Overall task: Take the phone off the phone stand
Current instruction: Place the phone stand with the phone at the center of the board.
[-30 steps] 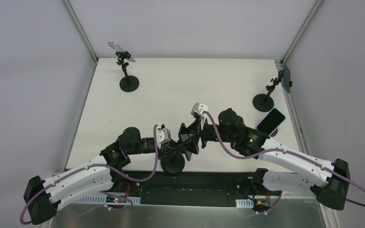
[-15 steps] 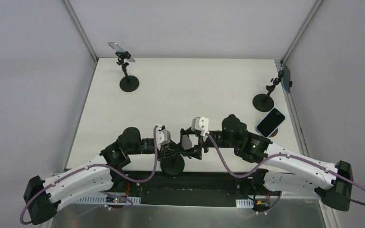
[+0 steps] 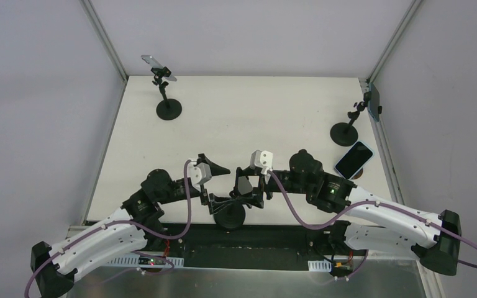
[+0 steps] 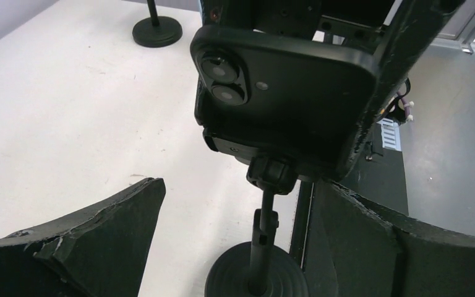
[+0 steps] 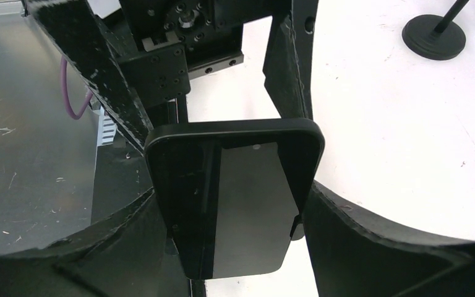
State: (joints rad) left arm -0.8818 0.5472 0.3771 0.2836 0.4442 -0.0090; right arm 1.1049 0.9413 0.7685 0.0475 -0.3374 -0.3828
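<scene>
Black-cased phone [image 5: 235,198] pinched across its edges by right claw [image 3: 251,189], ready for lifting off black round-footed stand [image 4: 255,275]. Left claw [image 3: 213,183] spread wide, clear of stem.

Open white tabletop [image 3: 254,112] spreads across the middle and far side, free for either arm. The near centre is crowded: the right gripper [image 5: 232,192] clamps the black cased phone [image 4: 284,93] atop the slim black round-based stand [image 4: 256,272], and the spread jaws of the left gripper [image 4: 238,189] flank its stem. A second black phone stand [image 3: 168,110] blocks the far left corner, a third black stand [image 3: 345,132] the right edge, with a pale blue phone [image 3: 354,159] lying flat near it.
</scene>
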